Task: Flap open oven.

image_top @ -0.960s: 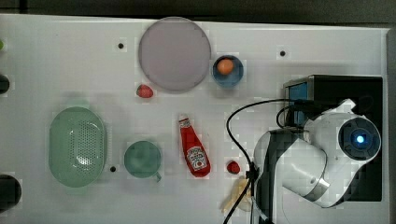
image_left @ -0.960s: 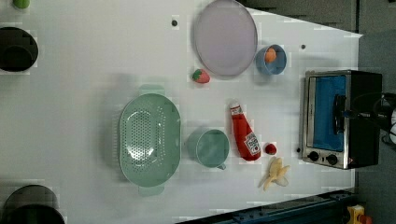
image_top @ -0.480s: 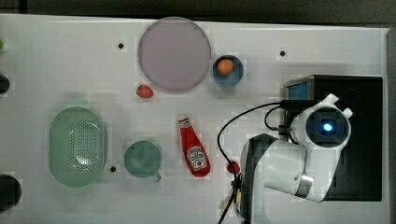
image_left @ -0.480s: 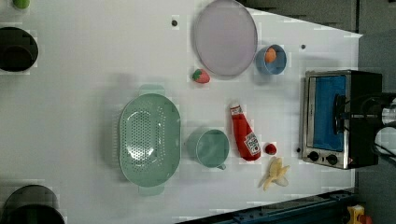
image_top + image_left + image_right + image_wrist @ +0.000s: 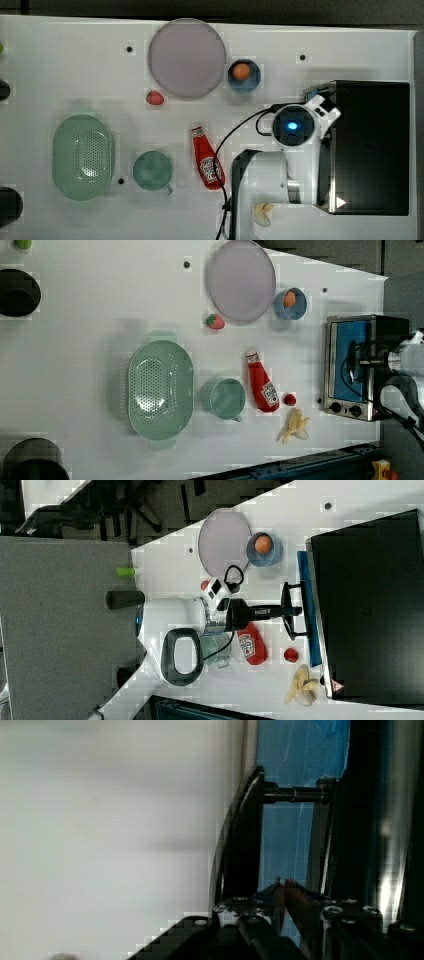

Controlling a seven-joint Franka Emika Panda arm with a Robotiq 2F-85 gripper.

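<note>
From my wrist camera, the nearest thing I see is the gripper (image 5: 280,895), its dark fingers (image 5: 240,865) set on the bar handle (image 5: 295,795) of the oven (image 5: 300,830), with the blue glass door right behind. In the right view the gripper (image 5: 295,611) reaches level toward the door, and the jaws look narrowly set around the handle (image 5: 286,611), gripping it. The door appears tipped partly open from the silver frame.

The oven (image 5: 372,150) sits at the top view's right end of the white table (image 5: 75,65), its black top facing up. The arm (image 5: 292,127) stands just at the oven's front in the top view.

Moving away from the oven in the left view, I see a banana (image 5: 295,426) and a small red fruit (image 5: 289,399) near the oven's knobs, then a ketchup bottle (image 5: 261,384) lying flat. Past these stand a green mug (image 5: 226,398) and a green colander (image 5: 160,388), side by side. A strawberry (image 5: 215,321) lies near a large pale plate (image 5: 242,280), and a blue bowl (image 5: 290,304) with an orange thing in it sits just beside the plate.
</note>
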